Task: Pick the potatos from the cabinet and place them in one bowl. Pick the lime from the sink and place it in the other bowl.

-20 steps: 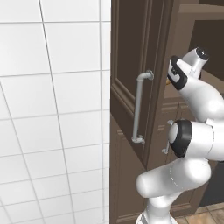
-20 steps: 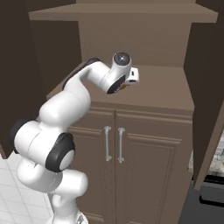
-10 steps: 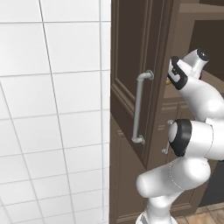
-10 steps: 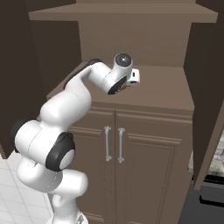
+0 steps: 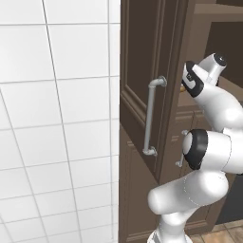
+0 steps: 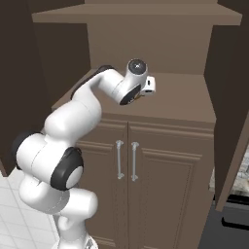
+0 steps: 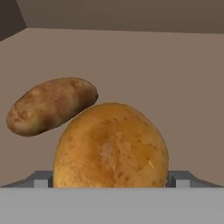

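Two potatos lie on the open cabinet's shelf [image 6: 187, 99]. In the hand view the nearer, golden potato [image 7: 111, 146] sits right between my fingertips [image 7: 43, 180], and a darker brown potato [image 7: 50, 105] lies behind it to the left. My gripper [image 7: 111, 180] is open, with one jaw on each side of the golden potato. In the right base view the gripper [image 6: 142, 95] hangs low over the shelf. In the left base view the gripper [image 5: 184, 88] reaches in past the open cabinet door [image 5: 142, 57]. The bowls, lime and sink are out of view.
The cabinet door's grey bar handle [image 5: 151, 117] stands just left of my arm. Below the shelf are low doors with thin paired handles [image 6: 125, 159]. A white tiled wall [image 5: 57, 118] lies to the left. The cabinet's right-hand door [image 6: 231, 112] stands open.
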{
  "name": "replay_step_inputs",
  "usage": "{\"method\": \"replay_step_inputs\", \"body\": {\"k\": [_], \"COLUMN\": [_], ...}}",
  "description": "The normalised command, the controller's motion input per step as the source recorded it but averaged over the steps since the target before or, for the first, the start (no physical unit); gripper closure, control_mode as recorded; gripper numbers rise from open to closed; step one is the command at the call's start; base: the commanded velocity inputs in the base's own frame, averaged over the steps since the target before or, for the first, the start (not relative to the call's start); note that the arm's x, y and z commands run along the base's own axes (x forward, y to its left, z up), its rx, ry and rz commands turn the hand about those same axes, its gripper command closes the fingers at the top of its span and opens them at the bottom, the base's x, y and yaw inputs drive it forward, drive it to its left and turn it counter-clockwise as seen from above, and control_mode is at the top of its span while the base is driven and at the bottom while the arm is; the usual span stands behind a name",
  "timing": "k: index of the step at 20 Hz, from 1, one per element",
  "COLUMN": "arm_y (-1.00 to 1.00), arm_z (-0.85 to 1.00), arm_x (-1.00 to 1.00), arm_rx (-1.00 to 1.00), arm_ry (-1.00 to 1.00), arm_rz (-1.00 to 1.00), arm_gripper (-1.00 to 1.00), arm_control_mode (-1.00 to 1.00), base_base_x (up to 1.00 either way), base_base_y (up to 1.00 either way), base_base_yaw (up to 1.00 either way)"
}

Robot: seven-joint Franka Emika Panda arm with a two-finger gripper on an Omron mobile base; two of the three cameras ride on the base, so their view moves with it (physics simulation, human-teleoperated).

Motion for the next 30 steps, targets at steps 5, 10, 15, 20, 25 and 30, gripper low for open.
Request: {"method": "replay_step_inputs", "body": {"k": [5, 10, 15, 20, 25, 30], "arm_y": [-0.06, -0.19, -0.12, -0.01, 0.00, 0.03], "arm_z": [0.03, 0.09, 0.15, 0.29, 0.29, 0.13], "arm_x": [-0.01, -0.20, -0.50, -0.69, -0.81, -0.78], "arm_rx": [0.02, 0.03, 0.01, 0.00, 0.00, 0.00], "arm_ry": [-0.03, -0.10, -0.13, -0.04, 0.00, 0.00], "arm_rz": [0.00, 0.00, -0.01, -0.06, -0.08, -0.09], "arm_gripper": [1.00, 1.00, 1.00, 1.00, 1.00, 1.00], "arm_control_mode": [-1.00, -1.00, -1.00, -1.00, -1.00, -1.00], "base_base_x": [0.00, 0.00, 0.00, 0.00, 0.00, 0.00], "base_base_y": [0.00, 0.00, 0.00, 0.00, 0.00, 0.00], "base_base_yaw": [0.00, 0.00, 0.00, 0.00, 0.00, 0.00]}}
